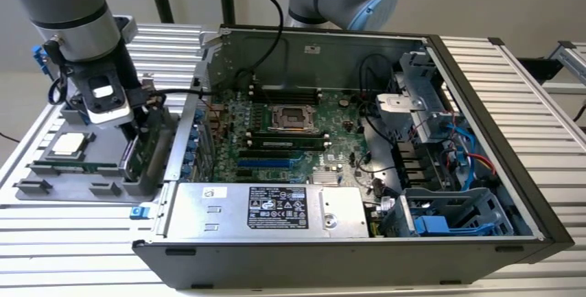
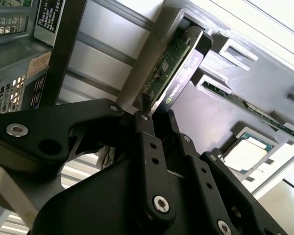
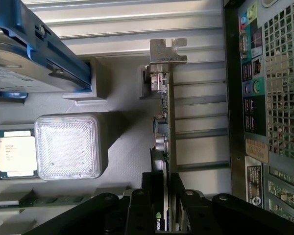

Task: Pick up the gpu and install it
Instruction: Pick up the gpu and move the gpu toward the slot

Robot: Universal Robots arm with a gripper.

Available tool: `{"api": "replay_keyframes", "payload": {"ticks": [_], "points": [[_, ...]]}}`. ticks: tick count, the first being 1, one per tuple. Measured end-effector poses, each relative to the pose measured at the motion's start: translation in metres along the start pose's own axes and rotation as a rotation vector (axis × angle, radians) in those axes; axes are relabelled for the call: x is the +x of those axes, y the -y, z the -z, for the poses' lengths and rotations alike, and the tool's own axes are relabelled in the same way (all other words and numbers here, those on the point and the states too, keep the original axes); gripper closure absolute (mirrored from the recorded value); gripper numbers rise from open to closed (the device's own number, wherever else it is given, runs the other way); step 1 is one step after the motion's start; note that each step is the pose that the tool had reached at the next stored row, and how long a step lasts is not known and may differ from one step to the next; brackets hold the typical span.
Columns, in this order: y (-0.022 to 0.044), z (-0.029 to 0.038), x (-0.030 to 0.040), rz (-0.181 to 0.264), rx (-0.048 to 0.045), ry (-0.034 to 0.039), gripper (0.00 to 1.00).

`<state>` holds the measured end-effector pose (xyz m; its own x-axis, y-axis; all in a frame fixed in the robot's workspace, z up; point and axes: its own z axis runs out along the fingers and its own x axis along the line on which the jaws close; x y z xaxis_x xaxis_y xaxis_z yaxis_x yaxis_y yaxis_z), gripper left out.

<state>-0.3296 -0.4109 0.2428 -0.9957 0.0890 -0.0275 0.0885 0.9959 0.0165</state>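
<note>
The gpu (image 1: 149,151) stands on edge in a slot of the grey parts tray (image 1: 55,182), at the exterior view's left, just outside the open computer case (image 1: 476,125). My gripper (image 1: 137,120) reaches down onto its upper edge. In both wrist views the black fingers sit on either side of the green card, pressed against its faces: gripper (image 3: 165,191), gpu (image 3: 166,112), gripper (image 2: 155,116). The silver end bracket (image 3: 167,51) is at the card's far end. The card's lower edge still sits in the tray slot.
The tray also carries a processor chip (image 1: 68,145), a thin green memory stick (image 2: 250,105) and a hard drive with blue rails (image 3: 32,58). Inside the case lie the motherboard (image 1: 284,139), the silver power supply (image 1: 265,208) and cables. The case's rear wall (image 3: 264,98) is close beside the card.
</note>
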Motion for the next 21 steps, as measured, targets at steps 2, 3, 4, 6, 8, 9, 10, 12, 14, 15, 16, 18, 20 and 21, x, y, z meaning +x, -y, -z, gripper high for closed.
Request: {"api": "replay_keyframes", "payload": {"ticks": [2,3,4,6,8,9,10,12,14,15,16,18,20,21], "points": [[0.0000,0.0018,-0.0001,0.000,-0.0001,0.0000,1.00],[-0.0001,0.0025,-0.0001,0.000,0.0000,0.0000,1.00],[-0.0001,0.0033,-0.0001,0.000,0.0000,0.0000,1.00],[-0.0001,0.0047,-0.0002,0.000,0.0000,0.0000,1.00],[-0.0001,0.0059,-0.0002,0.000,0.0000,0.0000,1.00],[-0.0001,0.0064,-0.0002,0.000,0.0000,0.0000,1.00],[-0.0001,0.0067,-0.0002,0.000,-0.0001,0.0001,1.00],[-0.0001,0.0076,-0.0002,0.000,-0.0001,0.0001,1.00],[-0.0001,0.0083,-0.0002,0.000,-0.0001,0.0001,1.00],[-0.0002,0.0086,-0.0003,0.000,-0.0001,0.0001,1.00],[-0.0002,0.0089,-0.0002,0.000,0.0000,0.0000,1.00],[-0.0002,0.0092,-0.0003,0.000,-0.0001,0.0001,1.00],[-0.0002,0.0098,-0.0003,0.000,0.0000,0.0000,1.00],[-0.0002,0.0106,-0.0003,0.000,-0.0001,0.0001,1.00]]}}
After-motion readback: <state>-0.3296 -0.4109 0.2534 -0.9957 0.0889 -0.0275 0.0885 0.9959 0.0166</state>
